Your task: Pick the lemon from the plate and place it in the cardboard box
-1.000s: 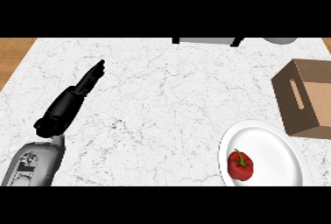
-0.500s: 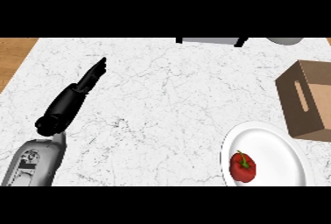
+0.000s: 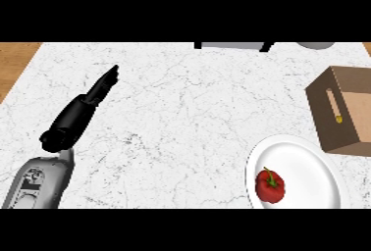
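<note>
A white plate (image 3: 304,157) lies at the lower right of the marble counter. On it rests a red fruit with a green stem (image 3: 270,185); no lemon shows on the plate. Just beyond the plate, at the right edge, stands the open cardboard box (image 3: 348,130). A small yellow bit (image 3: 339,118) shows at the slot in its left wall. My left hand (image 3: 80,115) lies at the left side of the counter, far from both, open with its fingers stretched straight toward the upper right and holding nothing. My right hand is out of view.
A grey object (image 3: 230,45) and a grey round thing (image 3: 315,45) sit at the counter's far edge. Wooden floor (image 3: 14,63) shows past the counter's left edge. Bare marble lies between my left hand and the plate.
The plate and box appear slightly further left in the view than before. My left hand has kept its place and pose.
</note>
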Robot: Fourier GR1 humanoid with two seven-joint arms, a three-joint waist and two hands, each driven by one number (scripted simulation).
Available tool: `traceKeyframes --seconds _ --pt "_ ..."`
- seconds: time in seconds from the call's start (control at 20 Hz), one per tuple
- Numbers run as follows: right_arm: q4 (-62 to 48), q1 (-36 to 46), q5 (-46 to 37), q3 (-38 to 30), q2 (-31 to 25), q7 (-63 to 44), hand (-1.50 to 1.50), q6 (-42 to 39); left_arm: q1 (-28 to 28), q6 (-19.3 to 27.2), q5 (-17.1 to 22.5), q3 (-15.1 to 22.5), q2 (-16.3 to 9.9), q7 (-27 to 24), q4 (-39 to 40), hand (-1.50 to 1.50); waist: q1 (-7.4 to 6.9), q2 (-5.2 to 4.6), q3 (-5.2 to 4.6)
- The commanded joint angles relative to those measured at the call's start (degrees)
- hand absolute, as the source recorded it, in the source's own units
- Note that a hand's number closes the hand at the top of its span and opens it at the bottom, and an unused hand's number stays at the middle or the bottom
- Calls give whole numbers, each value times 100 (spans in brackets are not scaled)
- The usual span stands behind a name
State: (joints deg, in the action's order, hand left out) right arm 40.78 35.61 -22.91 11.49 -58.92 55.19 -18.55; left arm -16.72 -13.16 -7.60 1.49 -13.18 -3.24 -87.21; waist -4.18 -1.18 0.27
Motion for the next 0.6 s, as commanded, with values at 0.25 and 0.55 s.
traceKeyframes --seconds 0.25,0.55 --pt "-1149 280 2445 -974 814 -495 -150 -2504 78 -43 14 -73 -107 -19 -53 0 -45 -6 1" --pt "-1899 791 3318 -1514 549 -1532 -150 -3094 160 39 -61 51 55 -144 -18 0 -25 -59 13"
